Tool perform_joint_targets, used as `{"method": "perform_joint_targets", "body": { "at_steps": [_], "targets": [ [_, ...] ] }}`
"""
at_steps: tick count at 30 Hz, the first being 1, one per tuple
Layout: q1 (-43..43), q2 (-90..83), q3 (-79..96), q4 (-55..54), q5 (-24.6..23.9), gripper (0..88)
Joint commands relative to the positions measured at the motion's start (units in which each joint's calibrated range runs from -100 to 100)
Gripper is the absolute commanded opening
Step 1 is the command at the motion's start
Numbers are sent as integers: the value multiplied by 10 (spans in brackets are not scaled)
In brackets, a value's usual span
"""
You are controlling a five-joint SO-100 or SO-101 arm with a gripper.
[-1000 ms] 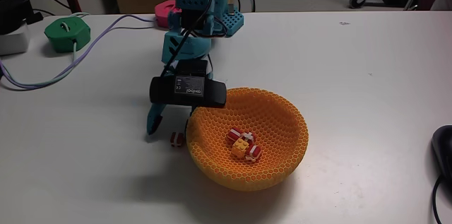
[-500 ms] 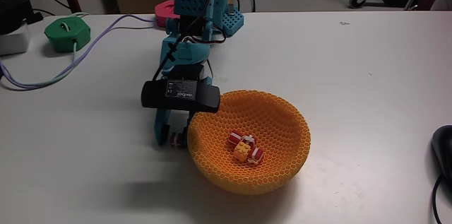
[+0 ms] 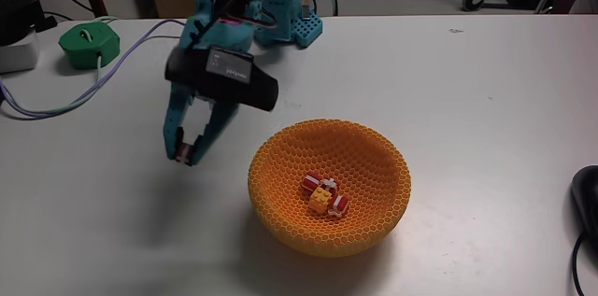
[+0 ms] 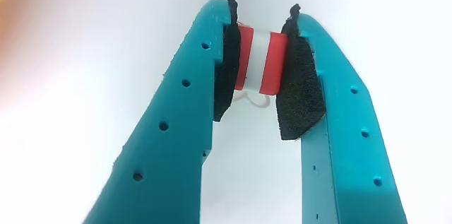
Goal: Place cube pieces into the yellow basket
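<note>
Clearly the gripper (image 4: pixel 260 58) pinches 1 red-and-white cube piece (image 4: pixel 260 60), stripes upright, beside the yellow basket (image 3: pixel 374 147).

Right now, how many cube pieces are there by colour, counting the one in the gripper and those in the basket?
Red with white stripes: 3, one clamped in the gripper as the held piece, two in the yellow basket, at and.
Yellow: 1, the studded piece in the basket.
Total: 4 that I can make out; the basket cluster is small, so another could be hidden.
</note>
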Motion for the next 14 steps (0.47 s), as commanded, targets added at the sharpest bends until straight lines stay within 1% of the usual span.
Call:
{"method": "perform_joint_targets", "body": {
  "at_steps": [1, 3, 5, 8, 10, 13, 14],
  "targets": [
    [0, -113, -34, 15, 7, 0],
    [-38, -128, -47, 31, -1, 0],
    [-98, -127, -57, 54, -16, 0],
    [-197, -102, -43, 53, -44, 0],
    [-247, -87, -29, 52, -59, 0],
    [-286, -75, -16, 42, -69, 0],
    [-290, -74, -15, 42, -72, 27]
  ]
}}
